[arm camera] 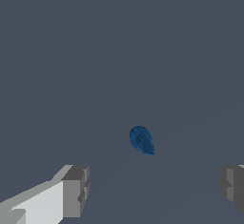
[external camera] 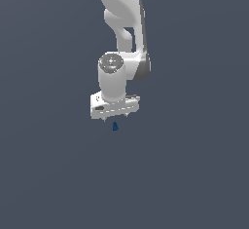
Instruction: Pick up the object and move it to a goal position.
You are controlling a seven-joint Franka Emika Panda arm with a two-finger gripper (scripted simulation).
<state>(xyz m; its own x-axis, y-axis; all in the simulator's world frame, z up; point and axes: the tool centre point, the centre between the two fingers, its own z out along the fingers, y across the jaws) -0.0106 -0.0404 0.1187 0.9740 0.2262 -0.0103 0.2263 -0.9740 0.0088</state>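
Note:
The object point(external camera: 115, 126) is a tiny dark-blue lumpy piece resting on the grey floor, just below my white gripper point(external camera: 112, 118) in the exterior view. The wrist view shows the same object point(arm camera: 141, 140) lying ahead of the gripper point(arm camera: 155, 187), between the lines of its two grey fingertips point(arm camera: 76, 189) and a little beyond them. The jaws stand wide apart with nothing between them, so the gripper is open. It hovers close above the object without touching it.
A plain dark grey floor point(external camera: 194, 174) fills both views. The white arm point(external camera: 121, 23) rises out of the top of the exterior view.

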